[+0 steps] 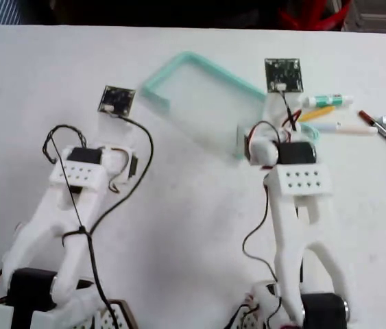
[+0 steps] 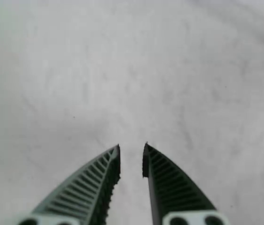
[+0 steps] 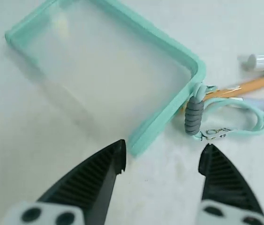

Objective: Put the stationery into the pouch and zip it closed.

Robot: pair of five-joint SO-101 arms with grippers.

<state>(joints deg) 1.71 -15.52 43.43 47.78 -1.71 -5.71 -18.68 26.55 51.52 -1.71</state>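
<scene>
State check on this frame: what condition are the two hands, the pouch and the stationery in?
pouch, flat on table, nothing inside, zip unclear.
left hand, slightly open, empty, over table.
right hand, wide open, empty, by pouch corner.
green marker, loose on table, outside pouch.
yellow pencil, loose on table, outside pouch.
red pencil, loose on table, outside pouch.

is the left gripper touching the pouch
Apart. In its wrist view the left gripper hangs over bare table; the high view shows a gap to the pouch.
</scene>
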